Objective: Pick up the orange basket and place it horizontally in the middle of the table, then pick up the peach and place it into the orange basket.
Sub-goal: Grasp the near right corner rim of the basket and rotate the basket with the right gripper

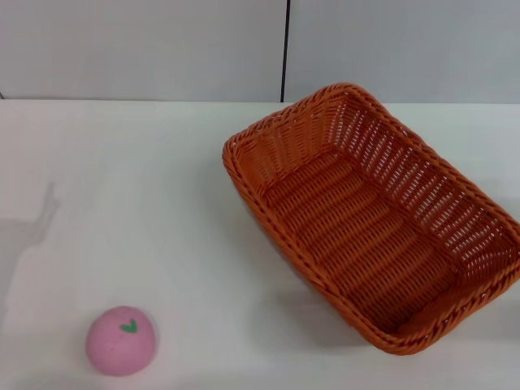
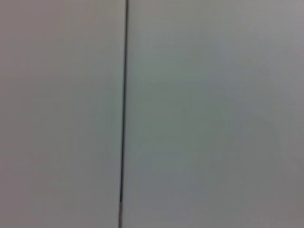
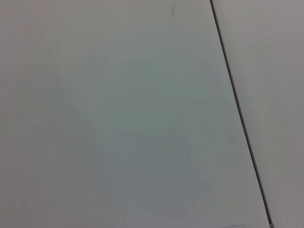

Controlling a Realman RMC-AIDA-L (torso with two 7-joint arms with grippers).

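The orange basket point(image 1: 374, 215) lies on the white table point(image 1: 146, 203) at the right of the head view, set at a slant with one corner toward the back wall and its far end running toward the right front. It is empty. The peach point(image 1: 122, 340), a small pink ball with a green leaf mark, rests near the table's front edge at the left, well apart from the basket. Neither gripper appears in any view. Both wrist views show only a plain grey panel with a thin dark seam.
A grey wall with a vertical dark seam point(image 1: 285, 49) stands behind the table's back edge. A faint shadow point(image 1: 32, 223) falls on the table at the far left. Bare tabletop lies between the peach and the basket.
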